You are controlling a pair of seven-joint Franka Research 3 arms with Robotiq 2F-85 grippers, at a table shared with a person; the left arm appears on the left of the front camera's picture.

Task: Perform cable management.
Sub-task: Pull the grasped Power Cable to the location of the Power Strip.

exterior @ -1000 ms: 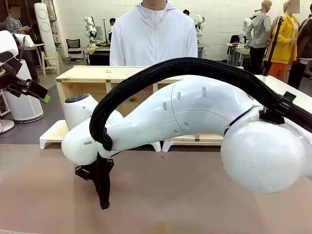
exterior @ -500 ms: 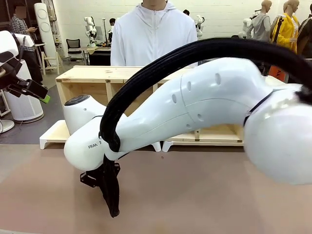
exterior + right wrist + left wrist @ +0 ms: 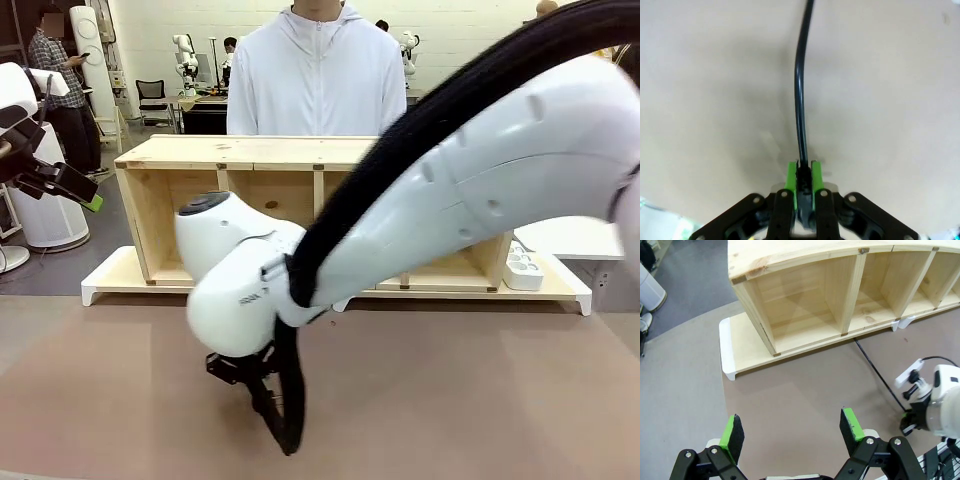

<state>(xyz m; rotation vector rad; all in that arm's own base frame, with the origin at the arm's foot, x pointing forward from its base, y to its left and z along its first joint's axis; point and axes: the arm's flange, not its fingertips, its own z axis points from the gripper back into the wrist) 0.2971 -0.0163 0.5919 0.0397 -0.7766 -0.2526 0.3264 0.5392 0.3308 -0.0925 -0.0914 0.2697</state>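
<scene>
The brown counter (image 3: 450,400) and what sits on it.
I see the flat brown counter in front of me. Along its far side lies a long white board (image 3: 110,285), and a wooden shelf (image 3: 250,150) with open boxes stands on that board. A small white power strip (image 3: 520,268) sits on the board's right end, just beside the shelf. A thin black cable (image 3: 877,375) lies on the counter. It starts at the board's front edge and runs away from the shelf.
</scene>
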